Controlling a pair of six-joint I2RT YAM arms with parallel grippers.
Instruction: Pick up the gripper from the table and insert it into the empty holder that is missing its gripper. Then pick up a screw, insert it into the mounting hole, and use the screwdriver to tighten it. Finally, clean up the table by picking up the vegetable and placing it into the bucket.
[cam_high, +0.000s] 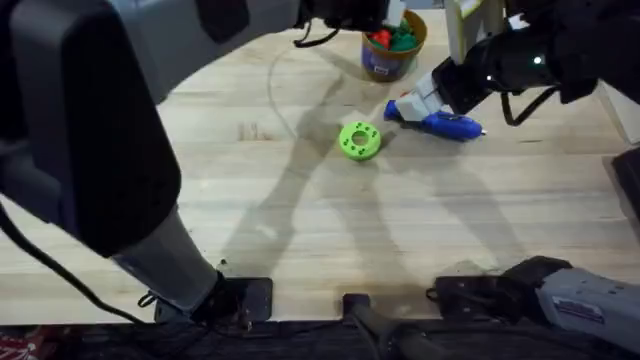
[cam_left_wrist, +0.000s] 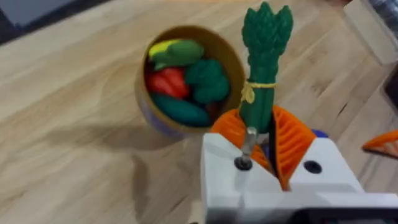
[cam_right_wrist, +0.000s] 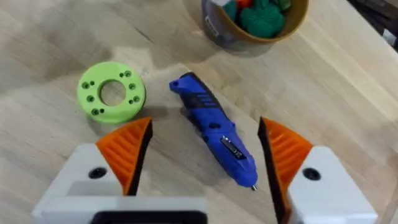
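Left wrist view: the left end effector (cam_left_wrist: 268, 146) is clamped on a green asparagus bundle (cam_left_wrist: 263, 68) tied with a yellow band, held upright between its orange ribbed pads (cam_left_wrist: 297, 144). Just beside it, the bucket (cam_left_wrist: 231, 57) stands on the wooden worktop (cam_left_wrist: 74, 93) with several toy vegetables inside, what look like corn, a red pepper and broccoli. In the right wrist view, the right end effector (cam_right_wrist: 205, 155) hovers with its pads spread wide on either side of the screwdriver (cam_right_wrist: 214, 129), which lies flat on the worktop. A green disc with holes (cam_right_wrist: 111, 91) rests near the screwdriver's butt end, and the bucket sits beyond both.
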